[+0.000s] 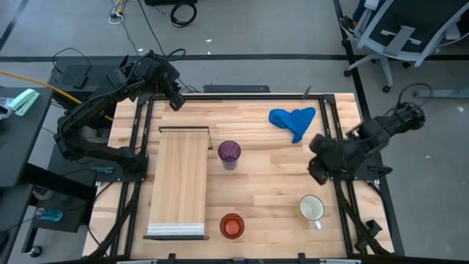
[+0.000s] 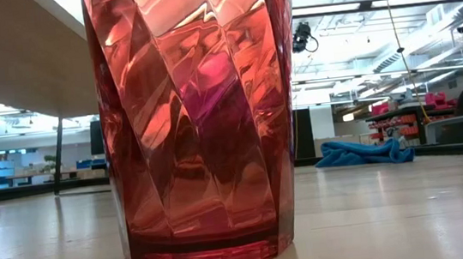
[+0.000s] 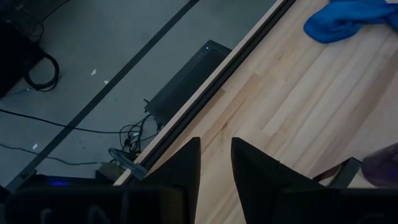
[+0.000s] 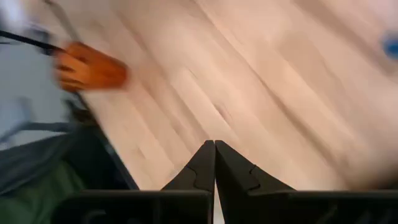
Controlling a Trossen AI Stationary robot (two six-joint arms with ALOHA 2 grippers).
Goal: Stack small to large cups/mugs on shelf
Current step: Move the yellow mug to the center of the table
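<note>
Pale wooden shelf, high view: we see its long axis running near-to-far, dark frame far; purple tumbler beside it, orange-red cup and white mug upright, handle nearward | low: cup fills foreground; no lettering | left gripper slightly parted, empty | right gripper closed, empty.

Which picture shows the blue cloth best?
The high view: the whole blue cloth lies crumpled on the table. The low view shows it far behind the orange-red cup; the left wrist view catches a corner; the right wrist view, barely an edge.
</note>
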